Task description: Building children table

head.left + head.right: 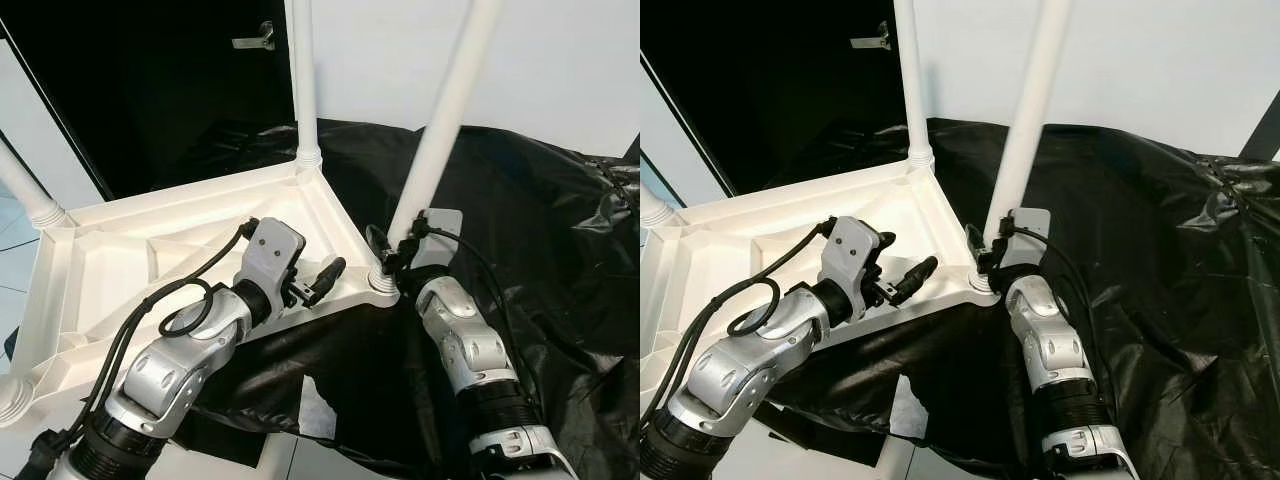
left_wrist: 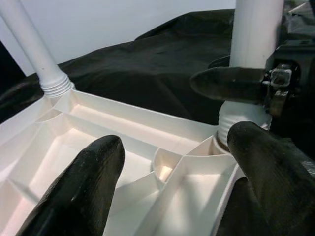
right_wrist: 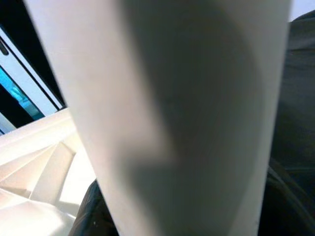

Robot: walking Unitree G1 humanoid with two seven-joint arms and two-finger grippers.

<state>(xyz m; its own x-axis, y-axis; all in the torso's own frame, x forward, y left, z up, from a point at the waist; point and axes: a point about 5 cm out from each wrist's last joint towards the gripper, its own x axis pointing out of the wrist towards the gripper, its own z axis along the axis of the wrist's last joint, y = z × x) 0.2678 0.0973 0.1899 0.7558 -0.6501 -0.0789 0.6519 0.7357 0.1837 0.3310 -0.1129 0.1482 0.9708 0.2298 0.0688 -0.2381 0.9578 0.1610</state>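
Note:
A white plastic table top [image 1: 120, 260] lies upside down on a black sheet, ribs facing up. White legs stand in its corners: a far one [image 1: 303, 80], a left one [image 1: 25, 190] and a near-right leg [image 1: 440, 130] that leans right. My right gripper [image 1: 392, 255] is shut on the base of that near-right leg [image 3: 172, 98], just above its socket; one of its fingers [image 2: 226, 83] crosses the leg. My left gripper [image 1: 318, 283] hovers open over the ribbed underside [image 2: 147, 142] beside that corner, holding nothing.
The black plastic sheet [image 1: 540, 230] covers the surface to the right and behind, crumpled at its far right. A dark door with a metal handle [image 1: 255, 40] stands behind on the left, next to a white wall. Another corner socket [image 1: 12, 395] sits at near left.

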